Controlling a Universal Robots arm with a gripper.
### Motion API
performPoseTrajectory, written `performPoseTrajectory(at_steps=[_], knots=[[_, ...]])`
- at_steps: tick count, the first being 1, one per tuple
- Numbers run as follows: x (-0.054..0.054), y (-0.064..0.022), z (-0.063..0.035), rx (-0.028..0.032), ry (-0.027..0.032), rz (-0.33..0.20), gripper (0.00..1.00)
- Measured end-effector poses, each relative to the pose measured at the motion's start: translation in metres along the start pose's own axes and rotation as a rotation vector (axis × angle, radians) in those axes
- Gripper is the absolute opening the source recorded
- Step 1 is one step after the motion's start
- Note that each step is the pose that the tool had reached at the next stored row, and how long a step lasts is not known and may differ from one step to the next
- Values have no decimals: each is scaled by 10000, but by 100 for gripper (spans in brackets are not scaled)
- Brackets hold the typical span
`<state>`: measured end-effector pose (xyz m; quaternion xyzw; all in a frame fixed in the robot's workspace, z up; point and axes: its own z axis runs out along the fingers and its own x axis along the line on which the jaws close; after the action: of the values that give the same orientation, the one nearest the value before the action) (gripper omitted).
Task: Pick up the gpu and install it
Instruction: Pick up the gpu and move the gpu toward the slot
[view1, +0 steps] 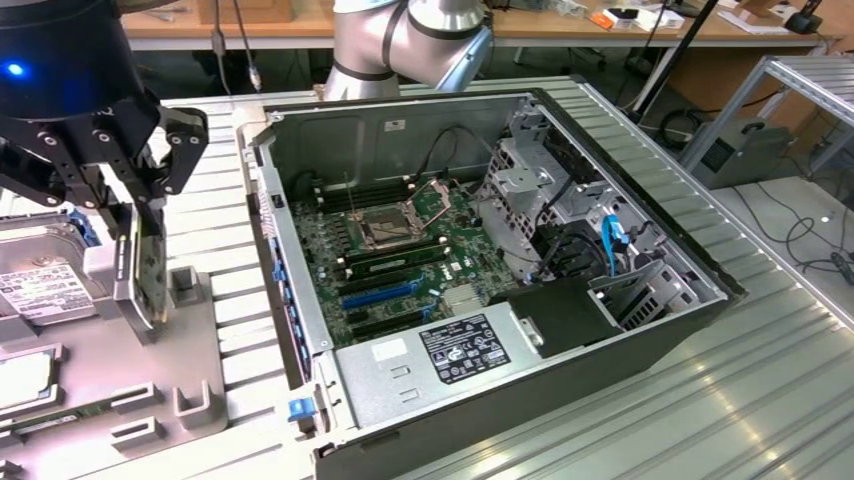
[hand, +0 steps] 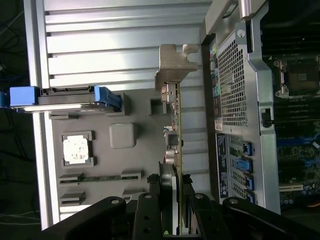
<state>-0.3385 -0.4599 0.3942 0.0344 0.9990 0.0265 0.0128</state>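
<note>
**Card pinched on edge beside the open computer**

Exterior view: the gripper (view1: 138, 208) hangs at the exterior view's left, its two fingers pressed against the flat faces of the gpu (view1: 144, 285). The gpu stands upright and thin-edge-on above the grey tray (view1: 240, 390). Whether its lower edge is clear of the tray cannot be told. A hard drive (view1: 30, 285) lies just beside it, further to the exterior view's left. The open computer case (view1: 574, 395) lies on the ribbed metal table (view1: 747, 400) to the exterior view's right of the tray. Its motherboard (view1: 400, 250) is exposed, with the power supply (view1: 454, 350) at the near end.

Wrist view: the gripper (hand: 174, 186) clamps the gpu (hand: 176, 125) from both sides. The card runs away from the fingers to its silver bracket (hand: 175, 65). It sits between the computer case (hand: 232, 85) and the tray (hand: 140, 165). The tray holds the hard drive (hand: 65, 97), which has blue side rails, and a square chip (hand: 77, 150).
</note>
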Motion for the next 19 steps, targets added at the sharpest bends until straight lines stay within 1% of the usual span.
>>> performPoseTrajectory(at_steps=[3,5,6,7,8,9,17,19], knots=[[-1,2,-46,-1,-1,0,27],[-1,3,-47,-4,-2,0,27],[-2,2,-48,0,26,1,27],[-3,2,-48,12,168,7,27],[-1,2,-44,20,326,17,27],[0,2,-43,20,340,18,27],[-7,3,-44,21,342,17,27],[-10,5,-81,22,343,18,27]])
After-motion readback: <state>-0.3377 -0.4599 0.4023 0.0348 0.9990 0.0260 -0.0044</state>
